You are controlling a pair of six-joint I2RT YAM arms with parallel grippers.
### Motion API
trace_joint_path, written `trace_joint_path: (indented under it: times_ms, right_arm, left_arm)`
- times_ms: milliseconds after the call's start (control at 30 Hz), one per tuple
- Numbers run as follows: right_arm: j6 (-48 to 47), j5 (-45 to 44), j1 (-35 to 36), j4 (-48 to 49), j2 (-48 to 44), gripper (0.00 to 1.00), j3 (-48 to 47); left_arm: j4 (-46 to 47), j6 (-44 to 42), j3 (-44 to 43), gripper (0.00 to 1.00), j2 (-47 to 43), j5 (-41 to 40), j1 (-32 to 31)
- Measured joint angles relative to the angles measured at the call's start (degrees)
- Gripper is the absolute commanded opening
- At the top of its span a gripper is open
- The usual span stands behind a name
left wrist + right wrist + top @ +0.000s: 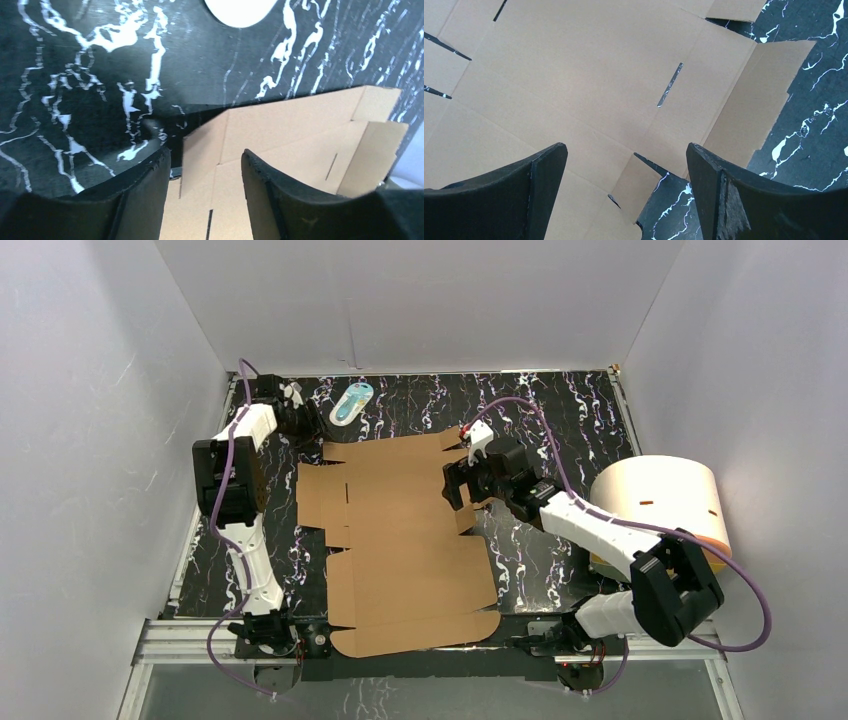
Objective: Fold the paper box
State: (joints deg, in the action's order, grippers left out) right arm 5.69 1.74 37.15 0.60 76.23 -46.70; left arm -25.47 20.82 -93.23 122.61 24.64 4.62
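The paper box (400,540) is a brown cardboard sheet with flaps and slits, lying mostly flat in the middle of the black marbled table. My left gripper (308,428) is at its far left corner. In the left wrist view the left gripper (205,151) has its jaws apart, and a slightly raised corner flap of the paper box (290,125) reaches between them; I see no contact. My right gripper (458,483) hovers over the sheet's right edge. In the right wrist view the right gripper (626,147) is wide open above the paper box (574,65), holding nothing.
A cream cylinder (660,502) with an orange base stands at the right, close to the right arm. A small white-and-blue oval item (351,402) lies at the back, just beyond the left gripper. White walls enclose the table on three sides.
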Motion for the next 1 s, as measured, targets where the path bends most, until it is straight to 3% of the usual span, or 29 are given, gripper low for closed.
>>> trace_joint_path:
  times_ms: [367, 600, 1000]
  right_arm:
    - [-1.22, 0.44, 0.00, 0.83, 3.58, 0.99, -1.42]
    - [-3.02, 3.85, 0.00, 0.33, 7.89, 0.99, -8.98]
    - [-13.62, 8.24, -0.24, -5.40, 22.05, 0.97, -29.77]
  left_arm:
    - [1.27, -0.26, 0.04, 0.19, 0.22, 5.55, -0.52]
    - [5.62, -0.28, 4.52, 0.00, -0.46, 4.87, -0.81]
    - [19.47, -0.52, 19.82, 0.00, -14.82, 1.20, -5.62]
